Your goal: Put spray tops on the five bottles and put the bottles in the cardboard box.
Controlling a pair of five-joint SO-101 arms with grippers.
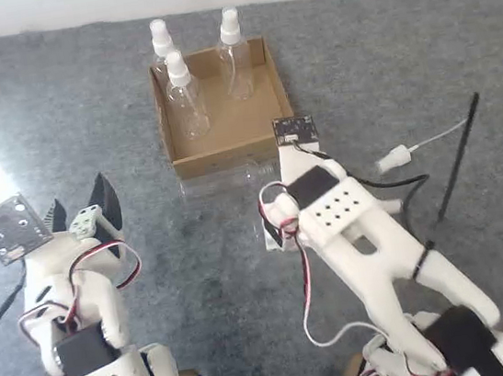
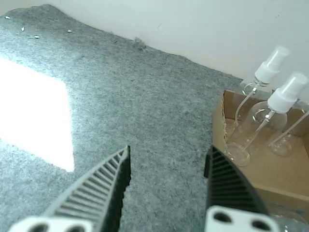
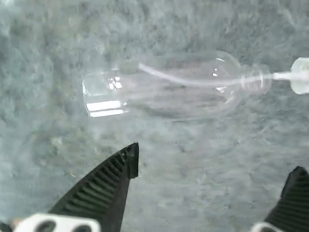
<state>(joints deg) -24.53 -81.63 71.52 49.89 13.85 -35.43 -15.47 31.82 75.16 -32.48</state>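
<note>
A clear bottle (image 3: 169, 87) is seen lying on its side on the bench (image 1: 401, 57), just in front of the cardboard box (image 1: 228, 154). Its spray top (image 3: 301, 75) is standing off the neck, though the tube is inside. The right pincer (image 3: 215, 162) is being held spread wide above it, likely lined up for a grab. Three capped bottles (image 1: 187, 104) are being kept upright in the box. The left pincer (image 2: 169, 154) is being held released and empty over bare bench beside it.
</note>
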